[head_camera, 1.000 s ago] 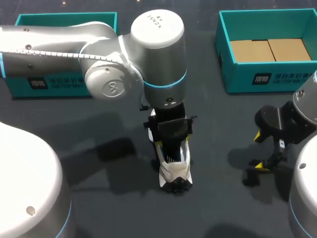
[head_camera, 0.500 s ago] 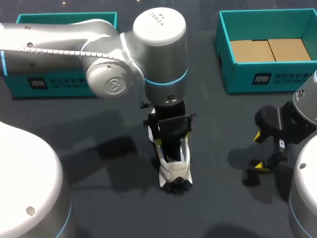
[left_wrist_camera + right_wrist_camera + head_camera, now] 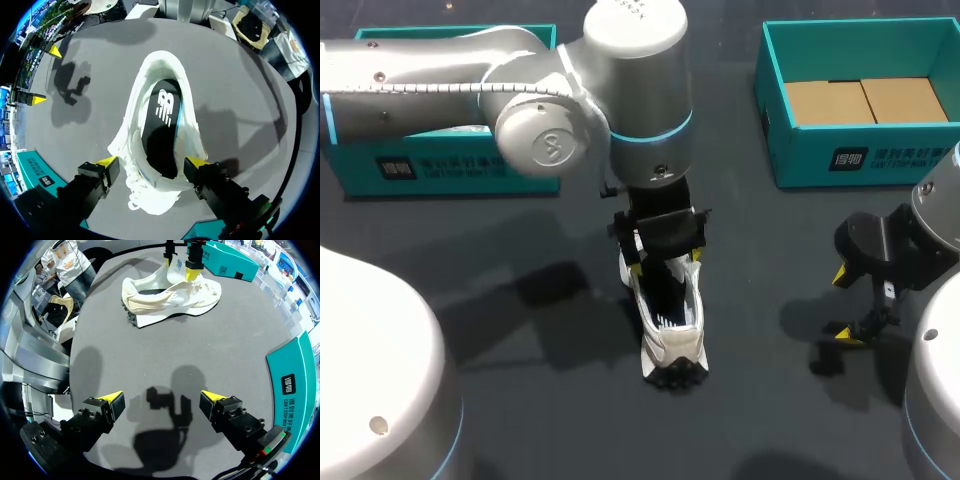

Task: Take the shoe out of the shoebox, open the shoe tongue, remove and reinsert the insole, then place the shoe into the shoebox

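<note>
Left wrist view: left gripper (image 3: 152, 161) spread open, tips flanking lace end of white sneaker (image 3: 192, 135) with black insole (image 3: 162, 120), upright on dark grey table (image 3: 240, 90). Right gripper (image 3: 161, 397) released, well apart from sneaker

- White mesh sneaker with black lugs at the heel (image 3: 671, 335): upright on its sole, its opening spread wide, between the two boxes and well apart from both.
- Black insole with a white logo (image 3: 164, 120): lies flat inside the sneaker.
- Teal cardboard shoebox (image 3: 840, 160): open, far right, brown cardboard floor.
- Second teal box (image 3: 430, 168): far left.
</note>
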Action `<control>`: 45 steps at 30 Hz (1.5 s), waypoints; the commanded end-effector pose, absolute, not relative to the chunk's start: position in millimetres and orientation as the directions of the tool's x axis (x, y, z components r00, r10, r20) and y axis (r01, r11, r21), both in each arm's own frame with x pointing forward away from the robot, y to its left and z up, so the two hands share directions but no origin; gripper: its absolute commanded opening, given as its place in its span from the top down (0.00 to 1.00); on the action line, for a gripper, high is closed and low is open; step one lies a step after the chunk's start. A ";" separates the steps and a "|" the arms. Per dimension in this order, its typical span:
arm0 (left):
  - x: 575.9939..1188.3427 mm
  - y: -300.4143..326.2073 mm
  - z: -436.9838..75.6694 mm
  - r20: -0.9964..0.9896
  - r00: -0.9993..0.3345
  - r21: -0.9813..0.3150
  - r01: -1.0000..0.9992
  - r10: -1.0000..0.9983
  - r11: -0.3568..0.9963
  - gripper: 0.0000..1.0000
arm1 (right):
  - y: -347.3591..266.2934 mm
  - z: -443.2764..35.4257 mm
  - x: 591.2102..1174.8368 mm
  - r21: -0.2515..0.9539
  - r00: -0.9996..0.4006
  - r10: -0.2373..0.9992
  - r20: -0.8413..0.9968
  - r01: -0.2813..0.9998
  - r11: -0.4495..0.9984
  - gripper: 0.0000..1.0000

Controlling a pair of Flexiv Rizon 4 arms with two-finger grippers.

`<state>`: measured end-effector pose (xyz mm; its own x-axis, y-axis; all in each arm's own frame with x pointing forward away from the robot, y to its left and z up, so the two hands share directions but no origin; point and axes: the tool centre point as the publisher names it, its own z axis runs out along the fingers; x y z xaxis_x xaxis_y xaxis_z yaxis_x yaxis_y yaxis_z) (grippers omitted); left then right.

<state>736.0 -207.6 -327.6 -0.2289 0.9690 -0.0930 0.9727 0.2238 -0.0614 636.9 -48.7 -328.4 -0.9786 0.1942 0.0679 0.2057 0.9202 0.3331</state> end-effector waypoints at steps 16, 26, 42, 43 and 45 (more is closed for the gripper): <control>746.7 -188.2 -312.7 -0.089 -0.215 -0.068 0.975 0.972 0.210 0.10 | -49.4 -327.9 634.3 0.333 -0.979 0.195 0.064 0.205 0.920 0.00; 786.3 -185.9 -299.4 -0.091 -0.263 -0.058 0.964 0.960 0.259 0.20 | -49.4 -327.9 634.3 0.333 -0.979 0.195 0.064 0.205 0.920 0.00; 815.3 -187.8 -275.9 -0.110 -0.247 -0.095 0.967 0.963 0.237 0.57 | -49.4 -327.9 634.3 0.333 -0.979 0.195 0.064 0.205 0.920 0.00; 813.9 -188.6 -276.5 -0.109 -0.239 -0.095 0.969 0.965 0.229 0.57 | -49.4 -327.9 634.3 0.333 -0.979 0.195 0.064 0.205 0.920 0.00; 811.4 -190.1 -277.5 -0.110 -0.231 -0.097 0.970 0.967 0.221 0.59 | -49.4 -327.9 634.3 0.333 -0.979 0.195 0.064 0.205 0.920 0.00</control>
